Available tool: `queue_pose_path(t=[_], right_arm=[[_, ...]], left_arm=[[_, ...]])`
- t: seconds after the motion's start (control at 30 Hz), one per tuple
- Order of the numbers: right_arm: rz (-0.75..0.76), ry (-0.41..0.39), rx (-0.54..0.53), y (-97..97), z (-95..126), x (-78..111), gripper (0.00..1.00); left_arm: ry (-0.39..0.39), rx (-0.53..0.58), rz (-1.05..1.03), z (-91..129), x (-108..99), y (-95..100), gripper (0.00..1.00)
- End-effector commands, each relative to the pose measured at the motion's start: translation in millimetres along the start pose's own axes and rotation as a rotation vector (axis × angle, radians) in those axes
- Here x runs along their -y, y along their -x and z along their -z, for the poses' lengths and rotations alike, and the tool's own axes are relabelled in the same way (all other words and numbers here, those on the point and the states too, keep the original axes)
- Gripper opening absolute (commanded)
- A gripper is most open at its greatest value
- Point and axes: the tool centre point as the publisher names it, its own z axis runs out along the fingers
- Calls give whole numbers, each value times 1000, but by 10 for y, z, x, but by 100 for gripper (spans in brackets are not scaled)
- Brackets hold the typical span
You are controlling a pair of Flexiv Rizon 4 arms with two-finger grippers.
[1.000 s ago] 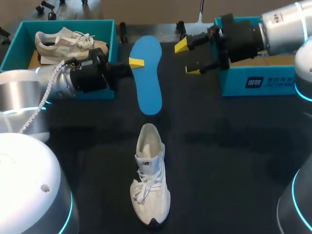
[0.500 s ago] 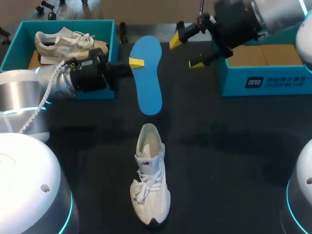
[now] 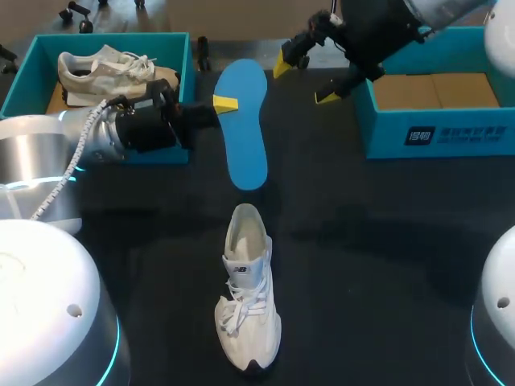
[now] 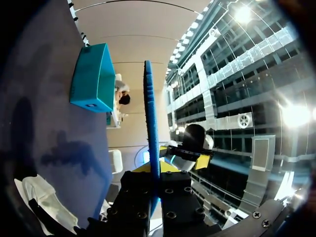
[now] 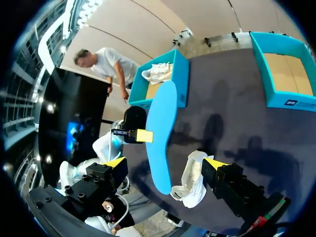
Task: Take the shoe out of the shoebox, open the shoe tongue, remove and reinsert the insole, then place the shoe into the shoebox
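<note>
Left gripper [image 3: 224, 104] clasping flat blue insole [image 3: 245, 141]

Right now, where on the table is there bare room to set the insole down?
Widest bare patch: table right of the white shoe, up to the right shoebox. A narrower strip lies left of the shoe. Crowded: between that box and the left shoebox, where the left gripper holds the insole and the open right gripper hangs.

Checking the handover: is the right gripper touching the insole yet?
Apart. The head view shows a clear gap between the right gripper, whose fingers are open, and the insole.
</note>
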Motion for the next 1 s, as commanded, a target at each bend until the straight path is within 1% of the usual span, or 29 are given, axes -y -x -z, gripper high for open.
queue_pose_path(t=[0.03,0.23,0.4,0.73,0.87,1.0], right_arm=[[17,-14,307,-201,-16,-66,100],[32,-36,455,-343,-56,-117,100],[39,-27,555,-427,-37,-148,100],[51,11,847,-665,23,-181,100],[66,11,938,-756,16,-186,100],[82,12,983,-823,-27,-194,100]], left_arm=[[1,0,0,3,-3,4,0],[1,0,0,3,-3,4,0],[1,0,0,3,-3,4,0],[1,0,0,3,-3,4,0],[1,0,0,3,-3,4,0],[1,0,0,3,-3,4,0]])
